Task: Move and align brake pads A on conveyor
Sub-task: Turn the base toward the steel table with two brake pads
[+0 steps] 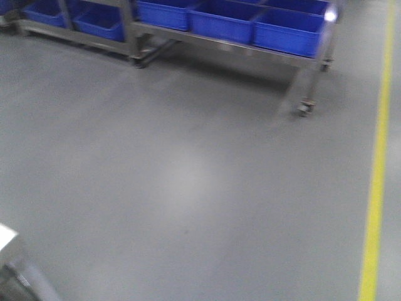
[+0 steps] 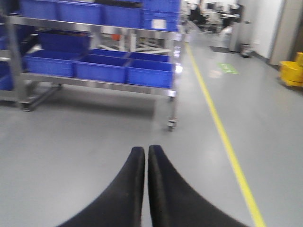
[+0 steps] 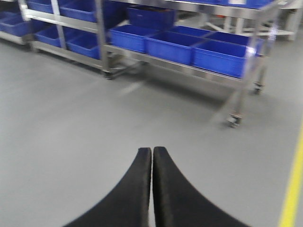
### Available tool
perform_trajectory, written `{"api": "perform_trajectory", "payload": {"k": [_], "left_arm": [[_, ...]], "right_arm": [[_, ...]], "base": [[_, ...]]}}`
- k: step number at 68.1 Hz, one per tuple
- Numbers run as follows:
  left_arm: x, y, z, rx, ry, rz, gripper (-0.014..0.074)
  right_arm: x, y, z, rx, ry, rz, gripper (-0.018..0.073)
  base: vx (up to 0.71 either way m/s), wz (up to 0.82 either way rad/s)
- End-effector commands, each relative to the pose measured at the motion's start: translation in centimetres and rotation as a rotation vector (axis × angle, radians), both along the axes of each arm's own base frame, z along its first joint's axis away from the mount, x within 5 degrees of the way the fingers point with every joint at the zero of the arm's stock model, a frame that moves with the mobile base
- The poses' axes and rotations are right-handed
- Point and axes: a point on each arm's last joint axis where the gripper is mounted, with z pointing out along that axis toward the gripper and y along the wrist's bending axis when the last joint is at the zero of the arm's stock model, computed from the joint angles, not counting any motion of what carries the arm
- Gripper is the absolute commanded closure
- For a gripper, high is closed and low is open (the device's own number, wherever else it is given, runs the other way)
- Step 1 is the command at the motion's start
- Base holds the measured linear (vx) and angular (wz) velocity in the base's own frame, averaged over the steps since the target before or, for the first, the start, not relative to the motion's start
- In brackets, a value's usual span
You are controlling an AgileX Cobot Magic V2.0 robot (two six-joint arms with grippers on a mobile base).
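Neither the brake pads A nor the conveyor shows in any of the three views, so where they lie cannot be told from here. What the cameras take in is a factory aisle. The landmark is a wheeled steel rack (image 1: 225, 45) carrying a row of blue bins (image 1: 285, 30) on its lower shelf, standing on small casters (image 1: 306, 108). Bare grey floor (image 1: 188, 188) stretches out in front of the rack, and a yellow floor line (image 1: 376, 188) runs past the rack's right end. A yellow tub (image 2: 291, 73) sits well beyond the rack, on the far side of that line. The left pincer (image 2: 146, 150) has its two dark fingers pressed together with nothing between them. The right pincer (image 3: 152, 151) is likewise closed on nothing. Both point out over the floor towards the rack, well short of it and high above the ground. This carriage probably suits travel: with the fingers together and the arms tucked level, nothing sticks out to catch on shelving as the base rolls. The soft blur across all views fits a base in motion. Judged so, the work on the pads has not begun, and the first need is to bring the belt within reach.
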Motion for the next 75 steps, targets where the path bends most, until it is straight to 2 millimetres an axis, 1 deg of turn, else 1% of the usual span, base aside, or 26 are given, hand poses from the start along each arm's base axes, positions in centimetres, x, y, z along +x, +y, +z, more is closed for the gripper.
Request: {"api": "perform_trajectory", "payload": {"k": [1,44,75], "left_arm": [[0.02,0.18,1.43,-0.033,-0.077,0.019,0.0603],[0.02,0.18,1.43,-0.033,-0.077,0.019,0.0603],[0.02,0.18,1.43,-0.033,-0.077,0.019,0.0603]], "right_arm": [[0.09,0.03,1.54,0.000,-0.096,0.003,0.0562],[0.09,0.03,1.54,0.000,-0.096,0.003,0.0562],[0.09,0.03,1.54,0.000,-0.096,0.003,0.0562]], "base": [[0.10,0.86],[0.14,0.87],[0.16,0.75]]}}
